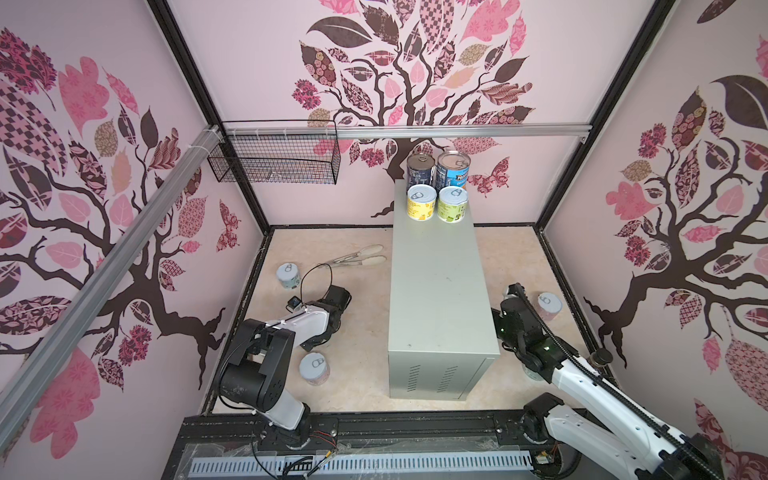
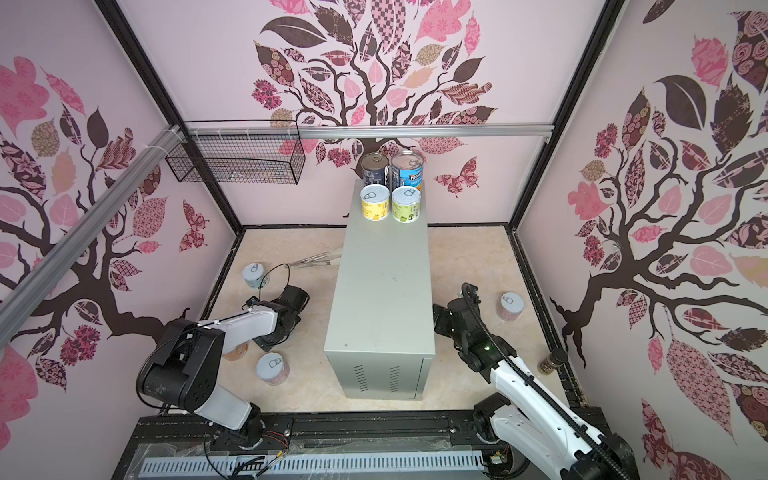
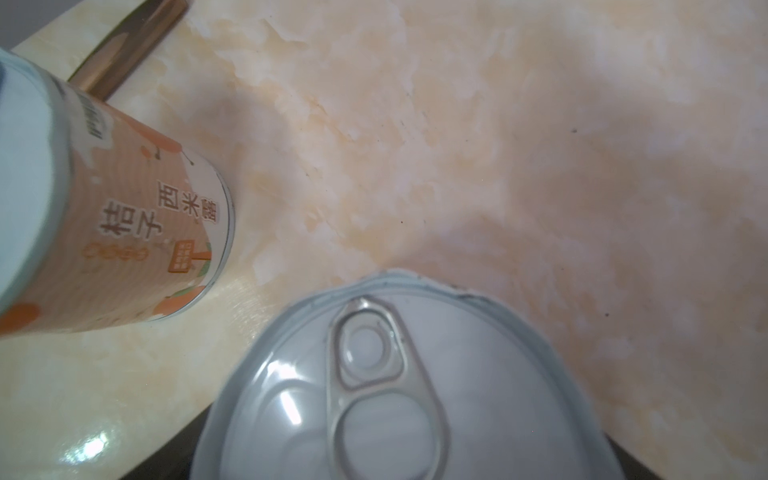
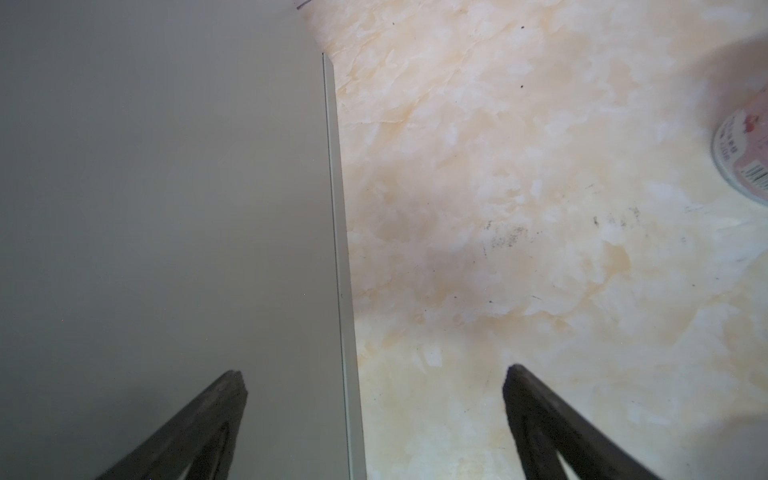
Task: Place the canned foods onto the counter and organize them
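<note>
Four canned foods stand at the far end of the counter: a dark navy tin, a blue tin, a yellow one and a green one. On the floor stand short tins at far left, near left and right. My left gripper is low over the floor. In its wrist view a pull-tab lid fills the space between the jaws and hides the fingers, with an orange-labelled tin beside it. My right gripper is open and empty, beside the counter's wall.
Metal tongs lie on the floor left of the counter. A black wire basket hangs on the back rail. A small brown jar stands by the right wall. The pink tin's base shows in the right wrist view.
</note>
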